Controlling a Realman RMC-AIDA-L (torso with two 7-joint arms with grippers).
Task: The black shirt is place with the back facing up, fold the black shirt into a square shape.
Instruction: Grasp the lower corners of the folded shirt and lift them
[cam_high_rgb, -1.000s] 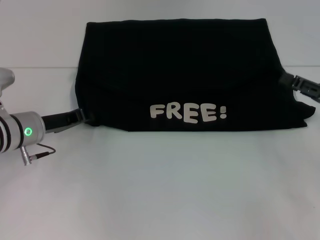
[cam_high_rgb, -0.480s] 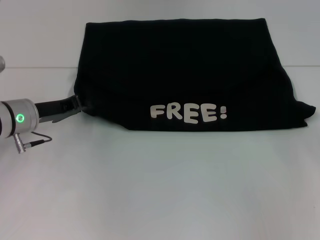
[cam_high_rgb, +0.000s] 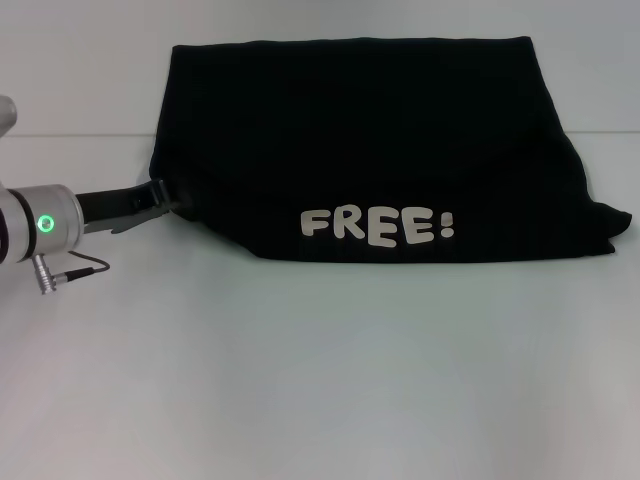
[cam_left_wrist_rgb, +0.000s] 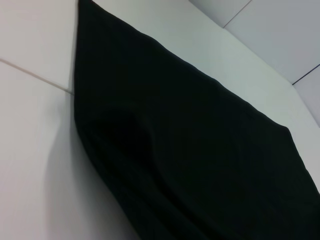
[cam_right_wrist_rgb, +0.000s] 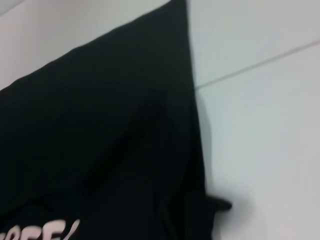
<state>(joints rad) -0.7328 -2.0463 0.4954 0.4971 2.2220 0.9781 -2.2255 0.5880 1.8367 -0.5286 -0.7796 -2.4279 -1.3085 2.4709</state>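
Note:
The black shirt (cam_high_rgb: 360, 140) lies folded into a wide band on the white table, with cream "FREE!" lettering (cam_high_rgb: 378, 226) near its front edge. My left gripper (cam_high_rgb: 163, 197) is at the shirt's left edge, its fingers closed on the front left corner, which is drawn up and inward. The left wrist view shows the shirt (cam_left_wrist_rgb: 190, 150) close up with a raised fold. The right wrist view shows the shirt's right edge (cam_right_wrist_rgb: 125, 130) and part of the lettering. My right gripper is out of view.
The white table (cam_high_rgb: 320, 380) stretches bare in front of the shirt. A seam line (cam_high_rgb: 80, 136) crosses the table behind my left arm. A small flap of cloth (cam_high_rgb: 612, 225) sticks out at the shirt's right front corner.
My left gripper has risen a little at the shirt's left edge, taking the front left corner with it. My right gripper has pulled away to the right, out of view.

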